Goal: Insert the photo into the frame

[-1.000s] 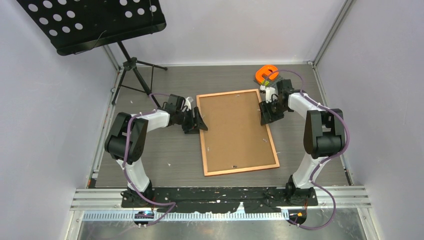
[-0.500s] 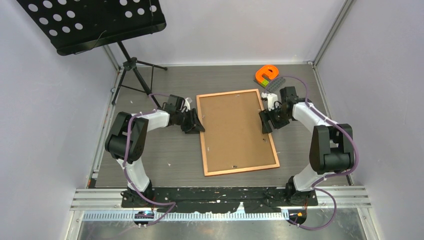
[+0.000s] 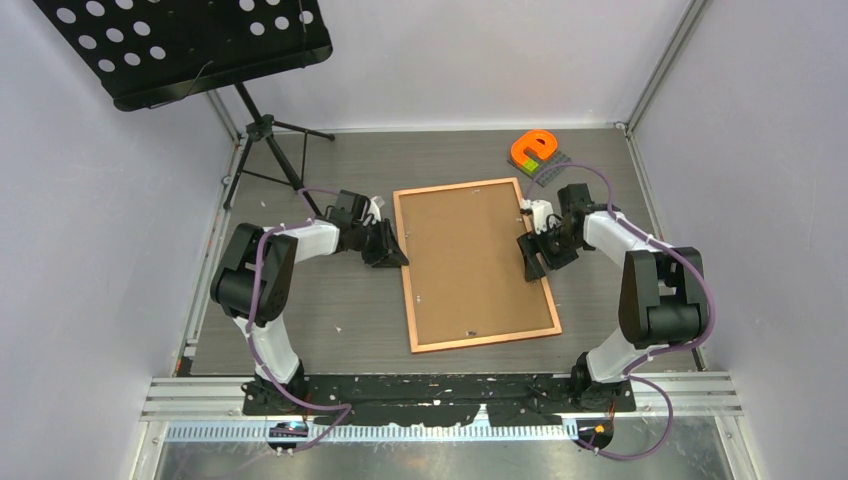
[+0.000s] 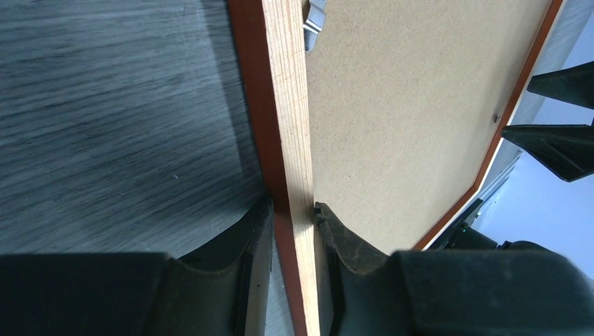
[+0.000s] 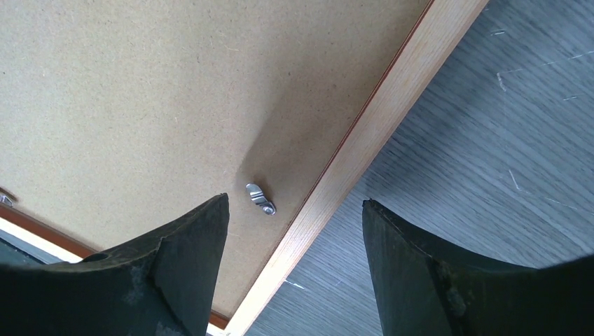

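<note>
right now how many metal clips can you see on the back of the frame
3 clearly. One metal clip sits by the frame's left border ahead of the left hand; one by the right border inside the open right hand; one by the bottom border. Others may be hidden.

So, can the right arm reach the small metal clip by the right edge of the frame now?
Probably yes. The right gripper stands open right over the clip, which lies bare on the backing board beside the rail of the frame; nothing covers it.

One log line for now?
left end effector: gripping frame left rail | right end effector: open over right rail | backing board: in frame
</note>
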Controlling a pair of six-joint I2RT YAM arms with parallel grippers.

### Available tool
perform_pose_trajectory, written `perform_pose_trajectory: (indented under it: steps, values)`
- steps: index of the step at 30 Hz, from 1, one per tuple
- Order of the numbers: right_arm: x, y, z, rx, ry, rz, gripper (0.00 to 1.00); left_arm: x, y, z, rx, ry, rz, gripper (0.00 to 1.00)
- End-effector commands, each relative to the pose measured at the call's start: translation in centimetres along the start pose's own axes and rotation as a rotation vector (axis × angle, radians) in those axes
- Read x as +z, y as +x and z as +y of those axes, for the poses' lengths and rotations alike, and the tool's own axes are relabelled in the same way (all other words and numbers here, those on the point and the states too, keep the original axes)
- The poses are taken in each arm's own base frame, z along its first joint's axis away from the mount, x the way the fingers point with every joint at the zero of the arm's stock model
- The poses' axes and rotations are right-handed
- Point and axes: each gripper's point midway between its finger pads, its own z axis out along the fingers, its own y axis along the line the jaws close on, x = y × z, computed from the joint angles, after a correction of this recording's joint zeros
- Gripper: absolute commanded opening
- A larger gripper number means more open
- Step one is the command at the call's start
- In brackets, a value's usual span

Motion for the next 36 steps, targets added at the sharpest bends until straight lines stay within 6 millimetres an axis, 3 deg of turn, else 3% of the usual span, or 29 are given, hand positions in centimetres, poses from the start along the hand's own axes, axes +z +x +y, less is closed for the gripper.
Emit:
perform_pose_trajectory:
  steps: [1,8,36]
  values:
    - [-0.4,-0.7,0.2,-0.032,-0.003,-0.036,0.76,1.0,2.8,3.1,-0.032,-0.097,0.084,0.26]
    - [-0.1,-0.5,0.0,-0.026,0.002,-0.028,0.71,1.0,2.7,3.0,-0.029,-0.089,0.084,0.20]
    - [0.8,-0.1,-1.1,-0.002,0.053,-0.009,0.61,1.1,2.8,3.0,-0.034,-0.085,0.090,0.17]
